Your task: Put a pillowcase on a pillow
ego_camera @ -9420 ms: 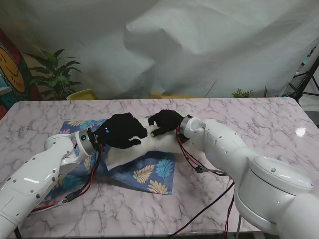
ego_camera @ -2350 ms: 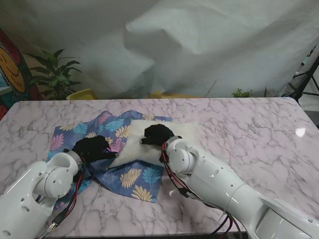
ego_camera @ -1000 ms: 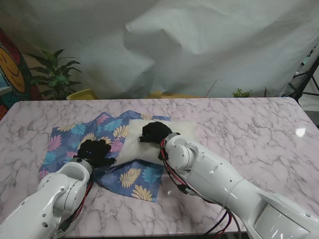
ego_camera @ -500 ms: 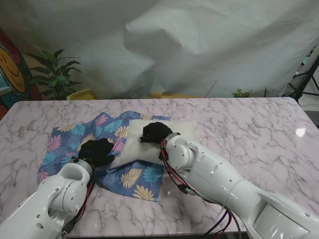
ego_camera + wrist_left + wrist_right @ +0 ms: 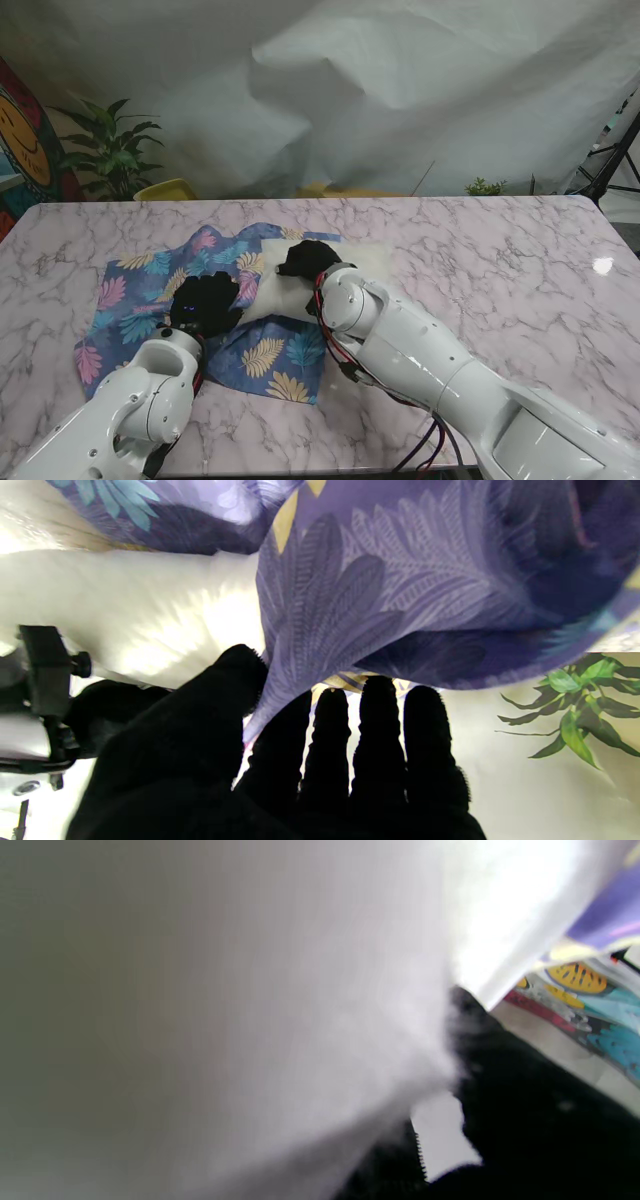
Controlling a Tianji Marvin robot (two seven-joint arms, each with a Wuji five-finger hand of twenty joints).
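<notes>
The blue leaf-print pillowcase (image 5: 135, 290) lies bunched on the left half of the marble table (image 5: 500, 270). The white pillow (image 5: 280, 297) lies to its right, its left end under the raised cloth. My left hand (image 5: 207, 303), in a black glove, is shut on a fold of the pillowcase (image 5: 400, 580); the thumb (image 5: 210, 715) pinches the cloth against the index finger, right beside the pillow (image 5: 125, 605). My right hand (image 5: 308, 258) is on top of the pillow, gripping it. The right wrist view is filled by blurred pillow (image 5: 250, 990) with my right hand (image 5: 525, 1120) curled at its edge.
A white backdrop hangs behind the table. A potted plant (image 5: 110, 150) and a yellow object (image 5: 165, 188) stand beyond the far left edge, a small plant (image 5: 485, 186) beyond the far edge, and a tripod (image 5: 610, 160) at the far right. Cables (image 5: 345, 365) hang from my right arm.
My left hand moved left and nearer to me, pulling the pillowcase's upper layer up over the pillow's left end. My right hand shifted slightly left with the pillow, which shows less white.
</notes>
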